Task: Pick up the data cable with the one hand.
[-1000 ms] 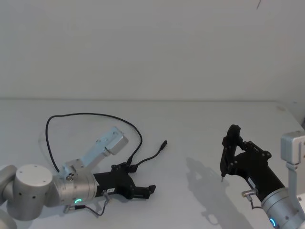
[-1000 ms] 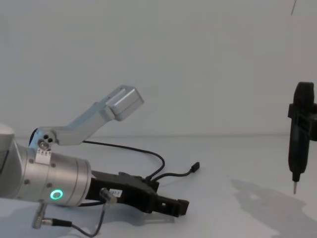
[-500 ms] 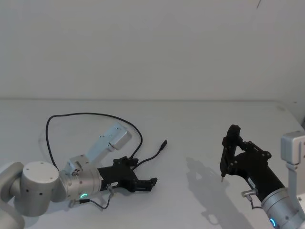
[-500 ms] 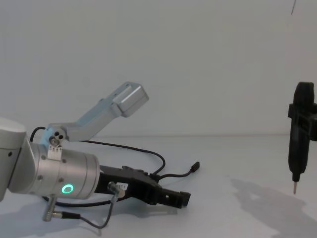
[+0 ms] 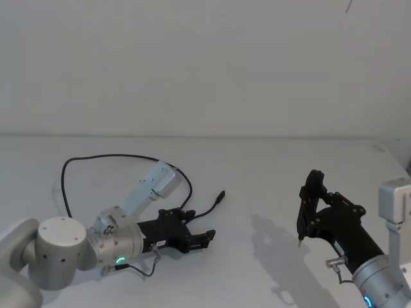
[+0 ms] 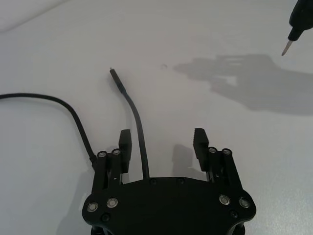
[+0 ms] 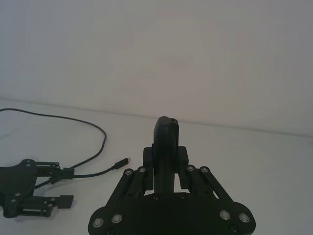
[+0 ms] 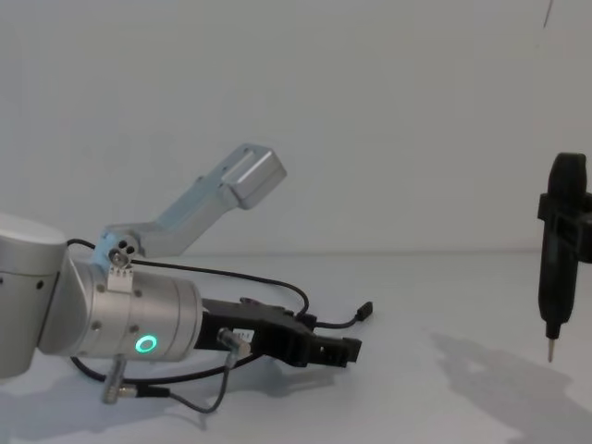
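Observation:
The data cable (image 5: 122, 154) is a thin black cord looping over the white table, and its small plug (image 5: 221, 193) lies free to the right. My left gripper (image 5: 207, 237) lies low over the table, open, on a silver wrist with a green ring light. In the left wrist view the cable (image 6: 135, 115) runs in between the fingers (image 6: 125, 143), close to one of them, and the gripper (image 6: 162, 144) is not clamped on it. From the chest, the gripper (image 8: 347, 350) sits just before the plug (image 8: 366, 308). My right gripper (image 5: 313, 183), at the right, holds a black screwdriver upright.
A short grey wire (image 8: 166, 393) with silver plugs hangs under the left wrist. A silver camera bracket (image 5: 151, 187) sticks up from that arm. The tip of the screwdriver in the right gripper hovers above the table. Bare white table (image 5: 257, 167) lies between the two arms.
My left gripper has moved forward and slightly right across the table, from short of the cable to straddling its stretch near the plug. The right arm has not moved.

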You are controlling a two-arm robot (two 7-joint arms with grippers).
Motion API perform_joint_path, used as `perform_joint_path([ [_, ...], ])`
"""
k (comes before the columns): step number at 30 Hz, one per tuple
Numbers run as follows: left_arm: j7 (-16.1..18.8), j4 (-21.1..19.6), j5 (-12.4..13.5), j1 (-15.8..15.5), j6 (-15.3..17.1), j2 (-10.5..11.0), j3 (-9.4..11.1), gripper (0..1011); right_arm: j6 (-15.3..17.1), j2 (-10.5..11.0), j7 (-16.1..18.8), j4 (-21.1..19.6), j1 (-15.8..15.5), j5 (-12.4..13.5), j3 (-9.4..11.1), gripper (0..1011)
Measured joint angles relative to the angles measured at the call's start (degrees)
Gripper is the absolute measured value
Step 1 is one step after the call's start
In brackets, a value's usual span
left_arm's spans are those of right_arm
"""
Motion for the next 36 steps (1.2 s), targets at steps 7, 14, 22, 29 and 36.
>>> perform_joint_path([
  [7,-0.96,1.01,0.02,-0.46,-0.88,-0.66,-0.03,585,0.00,0.00,0.00,0.00,0.00,0.00,0.00,279],
  [14,-1.23,1.11,-0.09,-0.37,-0.93,-0.78,-0.02,336,0.00,0.00,0.00,0.00,0.00,0.00,0.00,279],
  [22,-1.18,0.86,-0.30,0.15,-0.78,-0.81,-0.01,107,0.00,0.00,0.00,0.00,0.00,0.00,0.00,279],
  [29,-1.09,0.09,-0.56,0.76,-0.41,-0.73,-0.04,47,0.00,0.00,0.00,0.00,0.00,0.00,0.00,279],
  [36,-2.46,-1.55,-0.87,0.93,-0.26,0.34,0.32,47,0.00,0.00,0.00,0.00,0.00,0.00,0.00,279],
])
